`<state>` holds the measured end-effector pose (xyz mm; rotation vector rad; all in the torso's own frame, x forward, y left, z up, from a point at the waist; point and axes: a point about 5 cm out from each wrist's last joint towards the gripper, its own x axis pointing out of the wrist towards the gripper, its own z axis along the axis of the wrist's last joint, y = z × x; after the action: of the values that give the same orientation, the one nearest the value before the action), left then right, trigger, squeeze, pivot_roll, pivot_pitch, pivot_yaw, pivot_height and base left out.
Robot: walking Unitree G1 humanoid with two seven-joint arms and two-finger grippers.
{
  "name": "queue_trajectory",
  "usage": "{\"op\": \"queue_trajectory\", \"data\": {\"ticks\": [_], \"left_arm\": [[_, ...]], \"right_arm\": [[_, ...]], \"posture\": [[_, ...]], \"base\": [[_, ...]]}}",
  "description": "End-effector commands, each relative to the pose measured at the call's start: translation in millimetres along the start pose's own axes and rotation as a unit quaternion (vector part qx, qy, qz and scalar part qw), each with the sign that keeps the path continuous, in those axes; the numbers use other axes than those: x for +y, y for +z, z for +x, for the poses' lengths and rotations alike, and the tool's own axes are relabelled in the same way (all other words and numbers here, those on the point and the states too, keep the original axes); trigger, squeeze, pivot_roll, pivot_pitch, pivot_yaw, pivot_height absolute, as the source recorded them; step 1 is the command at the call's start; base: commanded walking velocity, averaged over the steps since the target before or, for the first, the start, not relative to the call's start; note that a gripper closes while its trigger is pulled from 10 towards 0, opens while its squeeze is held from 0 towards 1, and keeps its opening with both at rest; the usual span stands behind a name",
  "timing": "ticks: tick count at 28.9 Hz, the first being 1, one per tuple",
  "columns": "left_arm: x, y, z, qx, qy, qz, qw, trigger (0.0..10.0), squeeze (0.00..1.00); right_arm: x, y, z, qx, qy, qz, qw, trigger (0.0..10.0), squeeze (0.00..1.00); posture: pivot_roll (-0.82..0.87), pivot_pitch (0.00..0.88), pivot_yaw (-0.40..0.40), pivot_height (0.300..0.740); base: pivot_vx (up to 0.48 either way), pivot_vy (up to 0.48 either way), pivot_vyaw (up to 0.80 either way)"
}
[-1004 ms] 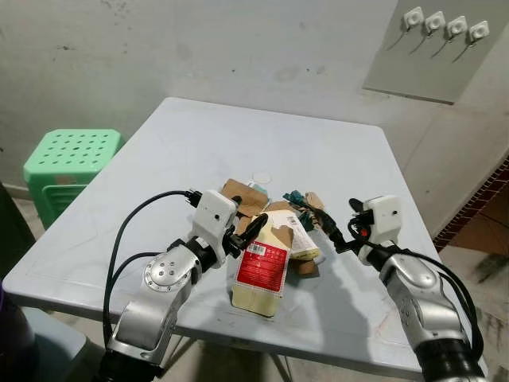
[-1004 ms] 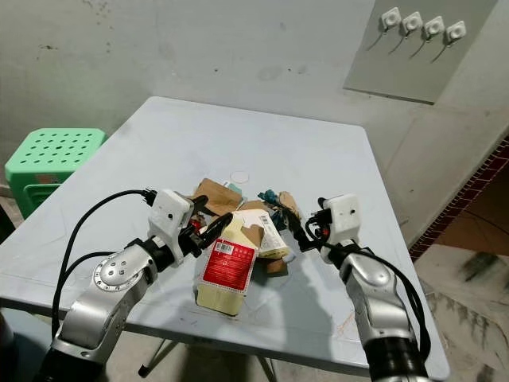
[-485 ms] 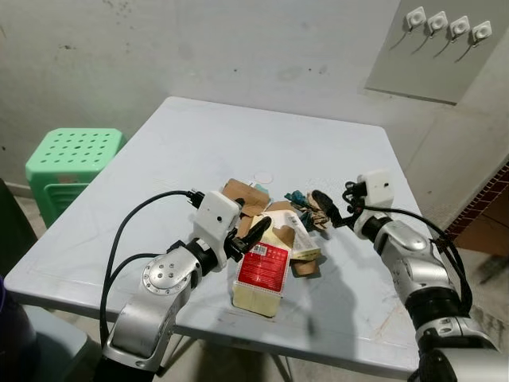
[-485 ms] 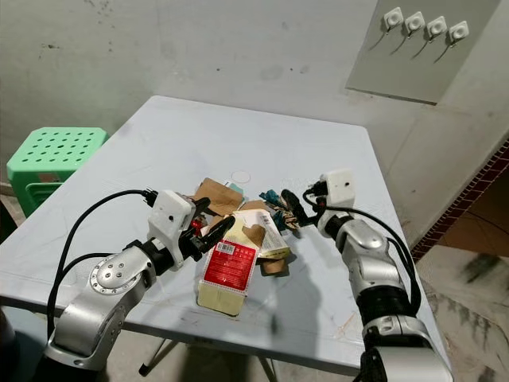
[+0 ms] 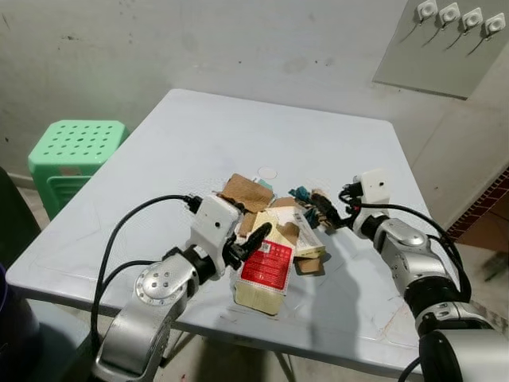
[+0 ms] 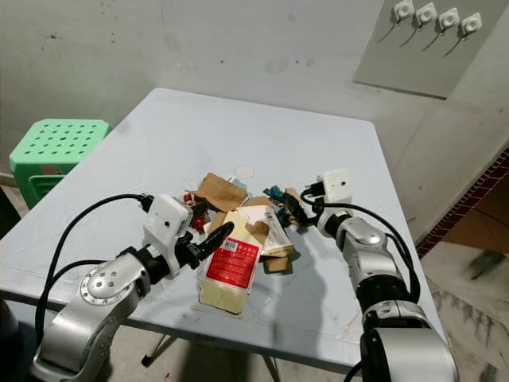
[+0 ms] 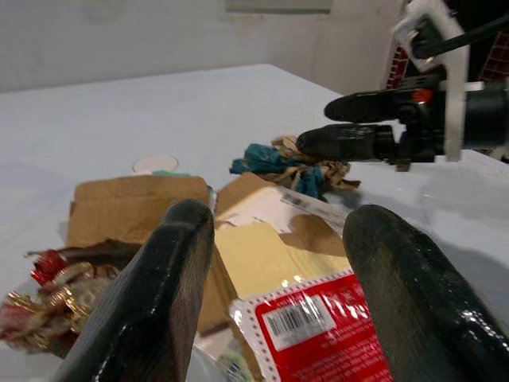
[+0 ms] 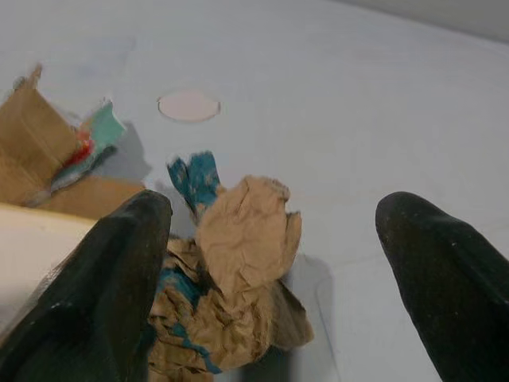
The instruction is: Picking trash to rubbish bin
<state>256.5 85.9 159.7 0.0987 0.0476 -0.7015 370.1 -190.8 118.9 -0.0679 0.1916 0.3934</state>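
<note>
Reaching into trash pile (image 5: 274,231) mid-table (image 5: 199,143) with both grippers. Left gripper (image 7: 278,294) spread wide, hovering over red-labelled cream cardboard box, nothing grasped; box flat near table's front edge. Right gripper (image 8: 270,263) spread too, fingers straddling crumpled brown-and-teal paper wad (image 8: 238,278) at pile's right side, not clamped on it. Brown cardboard pieces (image 5: 246,191) at pile's back, small white disc (image 5: 268,173) just behind them. Green plastic stool (image 5: 71,151) left of table.
</note>
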Motion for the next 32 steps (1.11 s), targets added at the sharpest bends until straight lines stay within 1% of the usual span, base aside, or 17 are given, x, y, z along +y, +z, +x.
{"op": "queue_trajectory", "data": {"ticks": [1, 2, 6, 7, 8, 9, 10, 11, 17, 25, 30, 32], "left_arm": [[-6.8, 3.5, -3.0, -0.001, -0.008, -0.004, 1.000, 10.0, 0.00], [-6.8, 3.5, -3.0, -0.001, -0.008, -0.004, 1.000, 10.0, 0.00], [-7.6, 2.1, -8.4, 0.011, -0.002, -0.009, 1.000, 10.0, 0.00], [-7.8, 2.5, -9.1, 0.012, -0.002, -0.009, 1.000, 10.0, 0.00], [-8.2, 3.4, -10.1, 0.012, -0.001, -0.009, 1.000, 10.0, 0.00], [-8.0, 3.4, -10.8, 0.013, -0.001, -0.011, 1.000, 10.0, 0.00], [-7.9, 3.4, -11.4, 0.015, 0.000, -0.013, 1.000, 10.0, 0.00], [-7.4, 3.4, -12.9, 0.018, 0.001, -0.013, 1.000, 10.0, 0.00], [-3.9, 5.8, -14.5, 0.019, 0.012, -0.016, 1.000, 10.0, 0.00], [-0.5, 6.8, -12.0, 0.020, 0.020, -0.005, 1.000, 10.0, 0.00], [2.9, 7.9, -9.2, 0.017, 0.024, -0.001, 1.000, 10.0, 0.00], [4.6, 8.3, -8.0, 0.016, 0.027, 0.003, 1.000, 10.0, 0.00]], "right_arm": [[-4.0, 1.2, -1.4, 0.005, 0.004, -0.013, 1.000, 10.0, 0.00], [-4.0, 1.2, -1.4, 0.005, 0.004, -0.013, 1.000, 10.0, 0.00], [-3.4, -6.6, -2.4, 0.035, 0.014, -0.020, 0.999, 10.0, 0.00], [-3.2, -7.5, -2.5, 0.039, 0.018, -0.019, 0.999, 9.3, 0.00], [-3.0, -8.0, -2.6, 0.043, 0.022, -0.020, 0.999, 9.3, 0.00], [-2.0, -8.1, -2.6, 0.043, 0.031, -0.017, 0.998, 5.4, 0.00], [-1.3, -8.1, -2.6, 0.042, 0.037, -0.014, 0.998, 5.4, 0.00], [-1.1, -6.7, -2.7, 0.032, 0.039, -0.018, 0.999, 0.0, 0.00], [-1.8, -6.2, -2.7, 0.027, 0.033, -0.019, 0.999, 0.0, 0.00], [-6.8, -1.9, -4.3, 0.014, 0.022, -0.025, 0.999, 0.0, 0.00], [-12.5, 1.5, -7.4, -0.003, 0.016, -0.015, 1.000, 0.0, 0.00], [-16.3, 2.7, -10.0, -0.016, 0.011, 0.001, 1.000, 0.0, 0.00]], "posture": [[0.07, 0.120, -0.110, 0.740], [0.07, 0.120, -0.110, 0.740], [0.07, 0.151, -0.114, 0.740], [0.07, 0.157, -0.115, 0.740], [0.07, 0.160, -0.115, 0.740], [0.07, 0.165, -0.116, 0.740], [0.07, 0.165, -0.116, 0.740], [0.08, 0.167, -0.116, 0.740], [0.08, 0.166, -0.117, 0.740], [0.08, 0.150, -0.116, 0.740], [0.08, 0.136, -0.115, 0.740], [0.08, 0.130, -0.116, 0.740]], "base": [[0.000, 0.000, 0.00], [0.000, 0.000, 0.00], [0.000, 0.000, 0.00], [0.000, 0.000, 0.00], [0.000, 0.000, 0.00], [0.000, 0.000, 0.00], [0.000, 0.000, 0.00], [0.000, 0.000, 0.00], [0.000, 0.000, 0.00], [0.000, 0.000, 0.00], [0.000, 0.000, 0.00], [0.000, 0.000, 0.00]]}}
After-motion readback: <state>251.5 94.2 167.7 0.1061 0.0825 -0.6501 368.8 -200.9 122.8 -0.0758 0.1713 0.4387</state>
